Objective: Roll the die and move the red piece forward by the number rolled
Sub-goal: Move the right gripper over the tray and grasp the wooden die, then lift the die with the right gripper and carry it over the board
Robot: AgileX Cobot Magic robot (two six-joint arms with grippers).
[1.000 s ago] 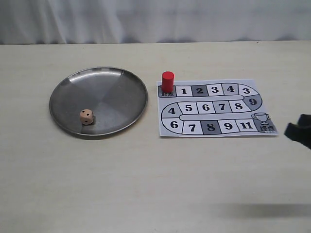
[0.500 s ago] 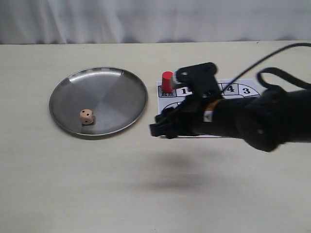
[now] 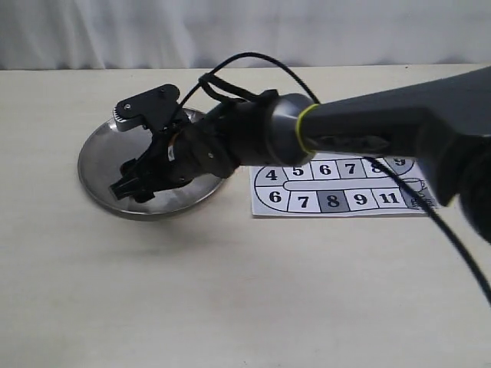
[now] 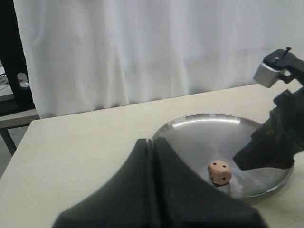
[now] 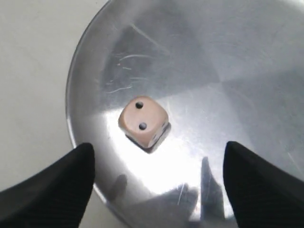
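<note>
The die (image 5: 142, 122) rests in the steel plate (image 5: 228, 57) with two pips on top. It also shows in the left wrist view as a tan die (image 4: 219, 172). My right gripper (image 5: 159, 151) hangs open just above the plate, its fingers spread wide with the die a little ahead of them and untouched. In the exterior view the right gripper (image 3: 134, 188) and its arm cover the die, and the red piece is hidden behind that arm. My left gripper (image 4: 152, 141) is shut and empty, outside the plate (image 4: 199, 121), and is not in the exterior view.
The numbered paper board (image 3: 337, 195) lies to the right of the plate (image 3: 100, 165), its upper row covered by the right arm. A cable loops above that arm. A white curtain closes off the far edge of the table.
The right arm has swept from the right edge across the board to the plate. It now covers the die and the red piece in the exterior view.
</note>
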